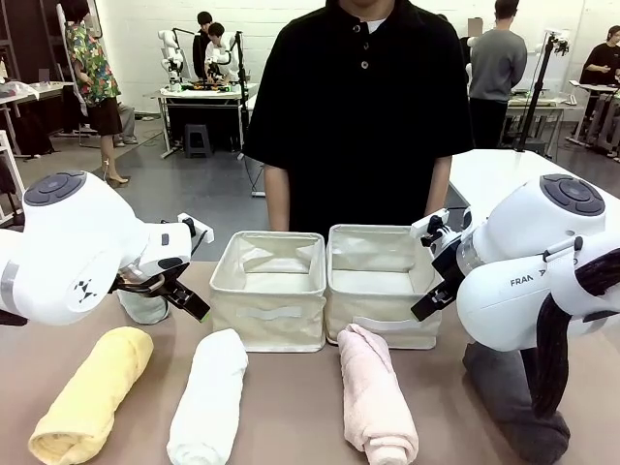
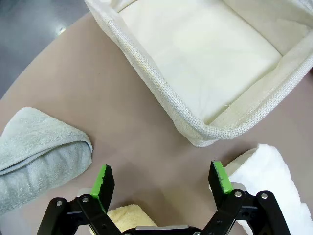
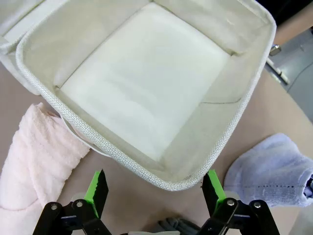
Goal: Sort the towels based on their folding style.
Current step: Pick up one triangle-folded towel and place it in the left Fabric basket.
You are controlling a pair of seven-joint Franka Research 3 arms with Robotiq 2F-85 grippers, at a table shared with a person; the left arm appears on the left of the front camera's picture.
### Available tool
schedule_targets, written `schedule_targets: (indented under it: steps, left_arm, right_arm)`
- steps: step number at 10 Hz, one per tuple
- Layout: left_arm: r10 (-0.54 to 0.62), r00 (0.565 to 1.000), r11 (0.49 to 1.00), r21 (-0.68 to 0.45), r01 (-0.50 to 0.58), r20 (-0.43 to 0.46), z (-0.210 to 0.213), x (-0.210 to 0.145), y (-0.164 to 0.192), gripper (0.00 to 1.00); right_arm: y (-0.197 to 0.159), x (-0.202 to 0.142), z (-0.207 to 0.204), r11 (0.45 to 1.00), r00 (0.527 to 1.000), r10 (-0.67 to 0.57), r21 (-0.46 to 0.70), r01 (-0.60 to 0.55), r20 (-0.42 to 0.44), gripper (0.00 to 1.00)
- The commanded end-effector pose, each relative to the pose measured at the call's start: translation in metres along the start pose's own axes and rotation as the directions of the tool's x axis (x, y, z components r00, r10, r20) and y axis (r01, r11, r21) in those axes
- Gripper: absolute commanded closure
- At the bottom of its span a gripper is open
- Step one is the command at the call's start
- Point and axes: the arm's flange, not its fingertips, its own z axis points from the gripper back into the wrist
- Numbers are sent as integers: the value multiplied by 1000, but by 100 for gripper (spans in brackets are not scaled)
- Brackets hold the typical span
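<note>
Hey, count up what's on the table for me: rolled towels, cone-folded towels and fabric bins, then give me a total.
Rolled towels: 4 (yellow, white, pink, dark grey)
Cone-folded towels: 2 (grey-green, light blue)
Fabric bins: 2 (left bin, right bin)
Total: 8

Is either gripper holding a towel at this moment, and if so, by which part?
Nothing is held. The left gripper and the right gripper are both open, with nothing between their fingers.
</note>
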Motion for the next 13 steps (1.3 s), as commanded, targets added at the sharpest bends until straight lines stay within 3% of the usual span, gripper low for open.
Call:
schedule_targets:
  steps: [1, 2, 3, 5, 7, 9, 10, 11, 13]
  left_arm:
    - [0, 1000, 1000, 0, 0, 0, 0, 0, 0, 0]
    - [0, 1000, 1000, 0, 0, 0, 0, 0, 0, 0]
    - [-17, 1000, 1000, 12, 17, 2, 38, 16, 3, 0]
    - [-76, 995, 991, 116, 69, 61, 132, 52, 9, 0]
    - [-150, 987, 973, 185, 139, 50, 242, 87, 1, 0]
    - [-198, 979, 952, 246, 181, 43, 326, 109, -13, 0]
    - [-188, 980, 951, 262, 167, 60, 348, 111, -14, 0]
    - [-206, 974, 938, 301, 168, 96, 346, 100, -17, 0]
    - [-173, 981, 958, 245, 148, 84, 359, 97, -20, 0]
  right_arm:
    - [0, 0, 0, 1000, 1000, 0, 0, 0, 0, 0]
    - [-4, 4, 31, 999, 999, -36, -41, 36, 4, 0]
    - [-11, 10, 82, 991, 996, -83, -100, 87, 45, 0]
    - [-22, 21, 188, 972, 992, -112, -202, 121, 57, 0]
    - [-12, 38, 298, 968, 991, -91, -226, 112, 99, 0]
    - [2, 47, 344, 969, 992, -63, -231, 86, 106, 0]
    - [4, 49, 349, 967, 993, -70, -239, 90, 90, 0]
    - [1, 28, 359, 967, 987, -78, -230, 109, 140, 0]
    - [1, 28, 359, 967, 987, -78, -230, 109, 140, 0]
